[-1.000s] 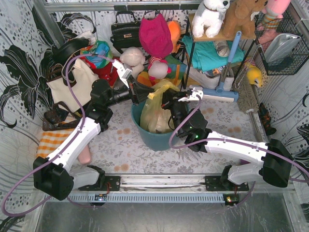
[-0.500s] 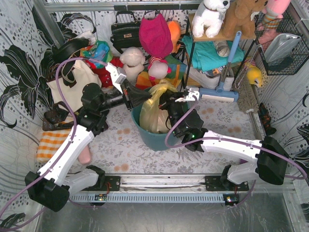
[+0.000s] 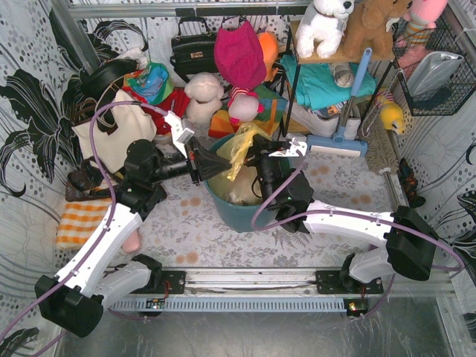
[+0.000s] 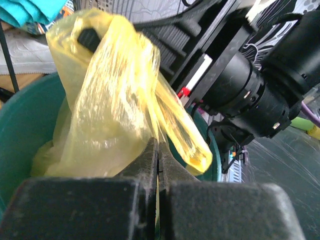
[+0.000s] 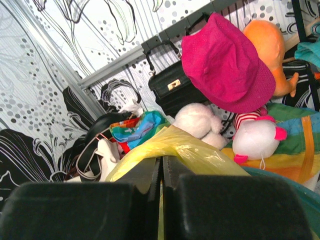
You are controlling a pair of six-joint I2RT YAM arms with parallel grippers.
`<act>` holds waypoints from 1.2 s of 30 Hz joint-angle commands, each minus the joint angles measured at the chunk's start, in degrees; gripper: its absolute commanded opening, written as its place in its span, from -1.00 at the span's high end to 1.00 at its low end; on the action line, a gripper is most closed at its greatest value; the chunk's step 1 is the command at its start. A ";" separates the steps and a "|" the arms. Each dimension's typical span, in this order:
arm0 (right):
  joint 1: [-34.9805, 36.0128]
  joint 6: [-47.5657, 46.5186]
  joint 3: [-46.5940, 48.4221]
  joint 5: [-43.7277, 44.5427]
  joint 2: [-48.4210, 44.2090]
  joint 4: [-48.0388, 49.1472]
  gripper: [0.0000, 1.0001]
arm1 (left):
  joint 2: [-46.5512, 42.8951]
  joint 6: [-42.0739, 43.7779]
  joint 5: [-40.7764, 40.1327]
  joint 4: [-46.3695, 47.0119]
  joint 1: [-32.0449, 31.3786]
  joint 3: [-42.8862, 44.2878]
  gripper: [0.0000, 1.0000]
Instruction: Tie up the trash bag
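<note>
So, trash bag point(image 3: 236, 158) sits in teal bin point(image 3: 225, 213) | left gripper point(image 4: 158, 150) reaches level over the bin's left rim, clamped on bag plastic | right gripper point(image 5: 161, 165) above the right rim, pinching it too

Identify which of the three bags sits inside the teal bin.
The translucent yellow trash bag: it alone sits in the teal bin. The black handbag hangs at the back; the cream tote sits left of the bin.

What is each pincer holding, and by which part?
Both grip the trash bag: the left pincer is shut on one yellow edge strip, the right pincer on another.
</note>
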 commanded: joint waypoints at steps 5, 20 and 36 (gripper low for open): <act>0.15 -2.60 -2.32 -4.34 -0.59 11.68 1.00 | -0.48 -1.80 3.61 1.39 -0.32 -2.39 0.96; 0.19 0.64 -5.43 -8.28 -2.34 9.86 1.00 | -3.48 13.82 -15.65 -13.42 -0.37 10.52 0.06; 0.20 1.89 -6.05 -8.64 -3.72 7.96 1.00 | 10.55 18.89 -5.93 -10.46 1.18 16.68 -0.48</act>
